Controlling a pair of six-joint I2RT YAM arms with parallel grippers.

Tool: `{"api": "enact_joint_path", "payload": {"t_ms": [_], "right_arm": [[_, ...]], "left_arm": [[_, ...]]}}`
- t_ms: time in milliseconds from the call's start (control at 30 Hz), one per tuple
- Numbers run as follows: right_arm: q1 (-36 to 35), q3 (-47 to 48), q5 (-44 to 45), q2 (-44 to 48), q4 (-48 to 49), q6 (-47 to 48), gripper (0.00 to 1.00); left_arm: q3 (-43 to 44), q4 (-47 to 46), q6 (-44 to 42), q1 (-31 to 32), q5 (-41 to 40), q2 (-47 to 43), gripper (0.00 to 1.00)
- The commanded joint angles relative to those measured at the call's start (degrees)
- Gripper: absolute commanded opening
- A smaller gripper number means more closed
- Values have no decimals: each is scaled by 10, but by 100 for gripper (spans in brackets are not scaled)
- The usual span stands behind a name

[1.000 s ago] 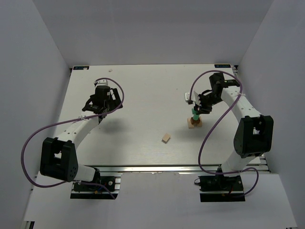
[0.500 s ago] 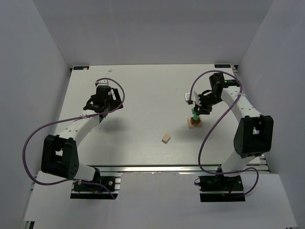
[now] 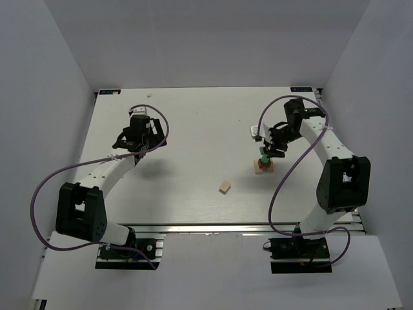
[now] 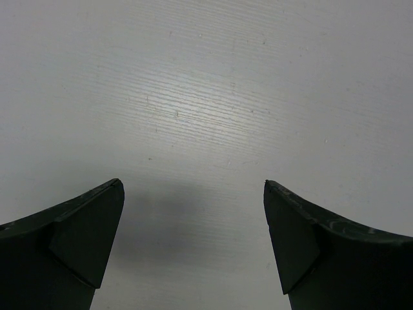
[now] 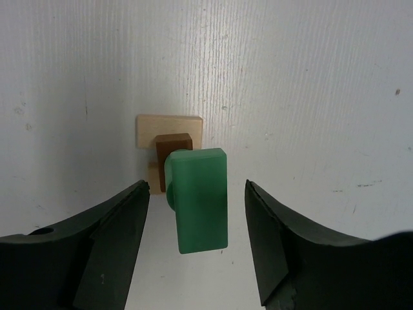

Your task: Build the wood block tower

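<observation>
The wood block tower (image 3: 262, 163) stands right of the table's middle: a light tan block (image 5: 169, 130) at the bottom, a dark brown block (image 5: 173, 143) on it, and a green block (image 5: 196, 199) on top. My right gripper (image 5: 197, 194) hovers over the stack, open, its jaws on either side of the green block with a gap on both sides. A loose light tan block (image 3: 224, 186) lies on the table nearer the front. My left gripper (image 4: 193, 194) is open over bare table at the left, nothing between its fingers.
A small white-and-grey part is mounted on the right gripper (image 3: 270, 147). The left gripper (image 3: 137, 139) is far from the blocks. White walls enclose the table (image 3: 193, 129) on three sides.
My right gripper has opened, letting go of the green block, which stays on top of the stack. The left arm has barely moved.
</observation>
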State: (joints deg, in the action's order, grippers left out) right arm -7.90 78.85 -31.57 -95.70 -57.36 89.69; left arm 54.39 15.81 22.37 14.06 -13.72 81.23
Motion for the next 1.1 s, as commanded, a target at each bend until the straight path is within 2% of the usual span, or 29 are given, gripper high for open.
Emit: {"api": "enact_joint_path", "payload": {"t_ms": [0, 67, 100, 400, 667, 800, 967, 1033, 1067], "right_arm": [[3, 4, -20, 27, -21, 13, 67], [3, 4, -24, 31, -12, 9, 78], [3, 7, -25, 37, -8, 8, 89], [-15, 70, -72, 78, -42, 13, 89], [-192, 25, -9, 102, -16, -38, 89], [-258, 32, 40, 58, -5, -71, 89], [-272, 166, 13, -39, -3, -218, 89], [-272, 180, -4, -41, 48, -277, 89], [-272, 164, -7, -34, 78, -340, 89]], "left_arm": [[13, -10, -5, 0, 6, -12, 98], [12, -9, -5, -1, 7, -15, 98], [12, -8, -5, -1, 7, -17, 98], [-17, -7, 3, -1, 5, -76, 98], [-64, -4, 18, -1, 25, -150, 98], [-96, -21, 21, 0, 33, -175, 98], [-104, -32, 19, -1, 70, -159, 98], [-103, -32, 19, -1, 69, -151, 98], [-104, -37, 15, -1, 77, -145, 98]]}}
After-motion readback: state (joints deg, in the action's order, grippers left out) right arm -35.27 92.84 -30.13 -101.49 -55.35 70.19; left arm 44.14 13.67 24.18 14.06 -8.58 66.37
